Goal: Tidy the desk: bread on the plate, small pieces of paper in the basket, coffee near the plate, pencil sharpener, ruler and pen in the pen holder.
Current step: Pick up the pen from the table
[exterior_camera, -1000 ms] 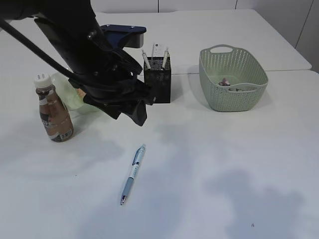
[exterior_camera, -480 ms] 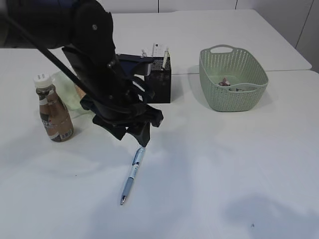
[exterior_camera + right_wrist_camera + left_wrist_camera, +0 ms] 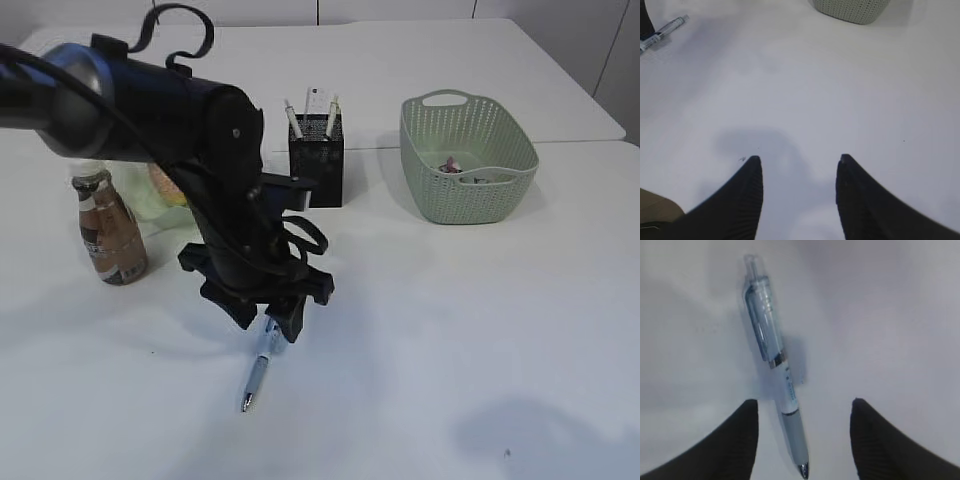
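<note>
A blue-and-white pen (image 3: 256, 378) lies on the white desk (image 3: 450, 330), tip toward the front. My left gripper (image 3: 268, 326) stands open low over it and hides its upper half in the exterior view. In the left wrist view the pen (image 3: 774, 347) runs up the frame, and its grey grip lies between the fingertips of the open left gripper (image 3: 803, 406) without touching either. My right gripper (image 3: 797, 161) is open over bare desk, nothing between its fingers. The black pen holder (image 3: 316, 162) stands behind, with several items in it.
The coffee bottle (image 3: 110, 236) stands at the left, beside the pale green plate (image 3: 140, 200), which the arm partly hides along with something tan (image 3: 165, 188) on it. The green basket (image 3: 467, 160) at the back right holds small bits. The right wrist view catches the pen (image 3: 664, 30) and the basket (image 3: 850, 9).
My left arm has come almost straight down toward the pen, so its open jaws now straddle the pen. The pen has not moved.
</note>
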Available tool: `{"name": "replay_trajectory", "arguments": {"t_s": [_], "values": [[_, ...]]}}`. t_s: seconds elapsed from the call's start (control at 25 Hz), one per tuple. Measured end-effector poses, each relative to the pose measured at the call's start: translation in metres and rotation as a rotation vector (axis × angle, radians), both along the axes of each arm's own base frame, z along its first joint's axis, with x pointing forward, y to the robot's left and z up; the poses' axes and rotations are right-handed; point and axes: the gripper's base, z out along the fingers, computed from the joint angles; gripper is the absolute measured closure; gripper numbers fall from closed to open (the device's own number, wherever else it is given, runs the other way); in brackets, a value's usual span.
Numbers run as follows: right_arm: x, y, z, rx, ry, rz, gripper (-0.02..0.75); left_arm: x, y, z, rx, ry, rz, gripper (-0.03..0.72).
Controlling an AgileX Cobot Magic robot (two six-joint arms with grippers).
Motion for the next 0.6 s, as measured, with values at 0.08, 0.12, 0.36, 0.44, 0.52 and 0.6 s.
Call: {"name": "replay_trajectory", "arguments": {"t_s": [0.08, 0.12, 0.36, 0.44, 0.52, 0.6], "values": [[0.0, 0.0, 0.0, 0.0, -0.001, 0.0, 0.351, 0.001, -0.001, -0.009, 0.011, 0.014, 0.0, 0.281], [0.0, 0.0, 0.0, 0.0, -0.001, 0.0, 0.351, 0.001, -0.001, -0.014, 0.017, 0.024, 0.003, 0.286], [0.0, 0.0, 0.0, 0.0, -0.001, 0.0, 0.351, 0.004, -0.003, -0.024, 0.017, 0.023, 0.01, 0.29], [0.0, 0.0, 0.0, 0.0, -0.001, 0.0, 0.351, 0.005, -0.004, -0.026, 0.015, 0.02, 0.011, 0.291], [0.0, 0.0, 0.0, 0.002, -0.001, -0.001, 0.351, 0.005, -0.004, -0.032, 0.023, 0.029, 0.011, 0.291], [0.0, 0.0, 0.0, 0.001, -0.001, -0.001, 0.351, 0.005, -0.004, -0.037, 0.029, 0.037, 0.011, 0.292]]}}
